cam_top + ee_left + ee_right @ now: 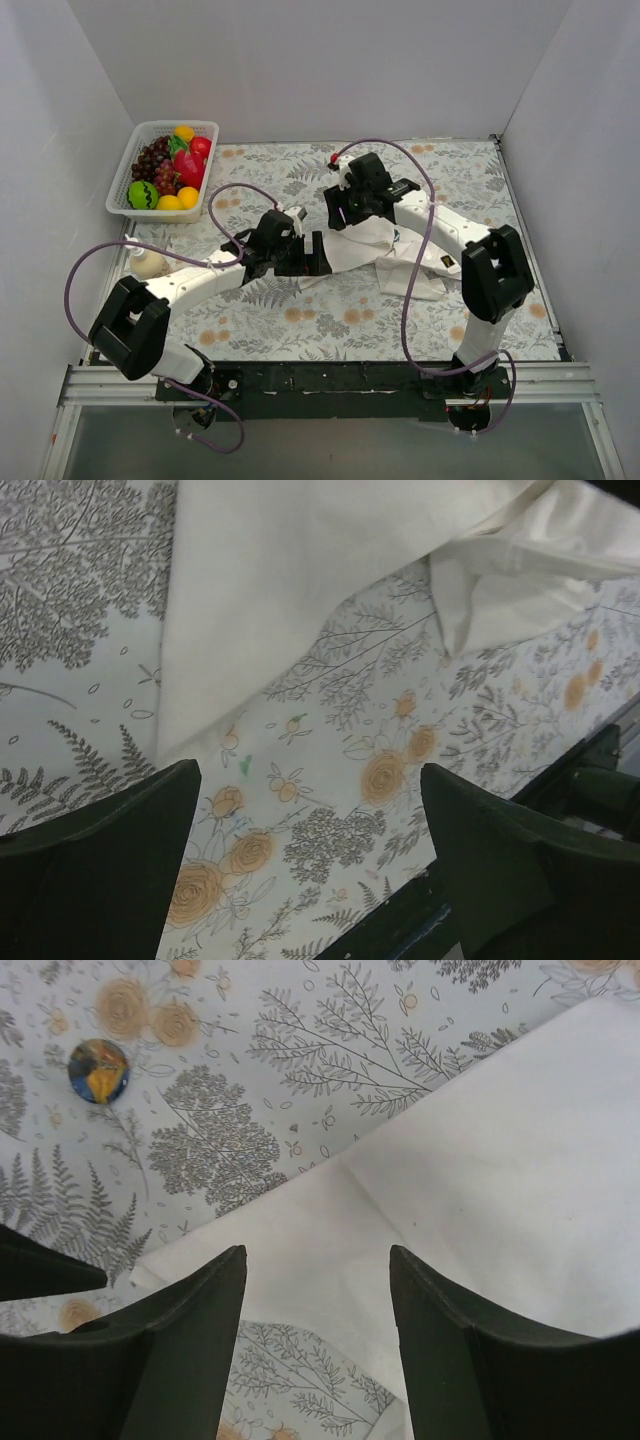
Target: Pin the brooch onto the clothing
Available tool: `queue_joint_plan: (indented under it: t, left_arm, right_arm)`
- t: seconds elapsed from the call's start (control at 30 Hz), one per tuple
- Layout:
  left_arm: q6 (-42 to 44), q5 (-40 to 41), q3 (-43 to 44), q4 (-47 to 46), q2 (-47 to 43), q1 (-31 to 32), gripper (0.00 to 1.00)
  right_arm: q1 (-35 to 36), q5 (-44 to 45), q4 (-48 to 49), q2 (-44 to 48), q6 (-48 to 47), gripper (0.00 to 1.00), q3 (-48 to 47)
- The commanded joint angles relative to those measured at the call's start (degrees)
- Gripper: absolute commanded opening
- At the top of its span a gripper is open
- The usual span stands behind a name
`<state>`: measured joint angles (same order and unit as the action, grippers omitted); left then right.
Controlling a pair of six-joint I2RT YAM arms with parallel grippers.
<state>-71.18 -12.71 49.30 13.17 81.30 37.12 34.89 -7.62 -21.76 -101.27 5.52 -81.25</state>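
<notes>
Nearest the arm bases, the floral-printed table covering [330, 320] lies flat. Just beyond, the left gripper [310, 772] hangs low over this covering with its jaws spread wide and nothing between them; the crumpled white cotton T-shirt [365, 240] begins just past its fingertips. The shirt lies bunched at mid-table, towards the right arm. Farther on, the right gripper [318, 1252] stands over a folded edge of the shirt, its jaws parted and gripping nothing. In the right wrist view, the small round dark-blue brooch with orange-yellow patches [98, 1070] lies on the table covering, apart from the shirt and not attached to it. At the far left corner sits a white plastic basket [125, 185] holding assorted fruit [170, 170].
</notes>
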Motion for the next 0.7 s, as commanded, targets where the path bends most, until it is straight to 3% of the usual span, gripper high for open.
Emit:
queue_joint_plan:
  t: [0.0, 0.53, 0.57, 0.67]
  left_arm:
    - [-0.81, 6.99, -3.24, 1.25, -0.52, 0.67, 0.91]
    - [-2.04, 11.39, -6.14, 1.16, -3.51, 0.76, 0.91]
    - [-1.95, 11.39, -6.14, 1.07, -3.69, 0.76, 0.91]
    - [-2.03, 11.30, -6.32, 1.07, -4.04, 0.76, 0.91]
  right_arm:
    - [0.17, 2.69, -0.65, -5.93, -0.95, 0.65, -6.27]
    - [1.40, 10.08, 0.58, -19.84, 0.72, 0.48, -11.47]
    - [1.40, 10.34, 0.66, -19.84, 1.07, 0.33, -11.47]
    - [1.40, 11.83, 1.63, -18.96, 1.95, 0.02, -11.12]
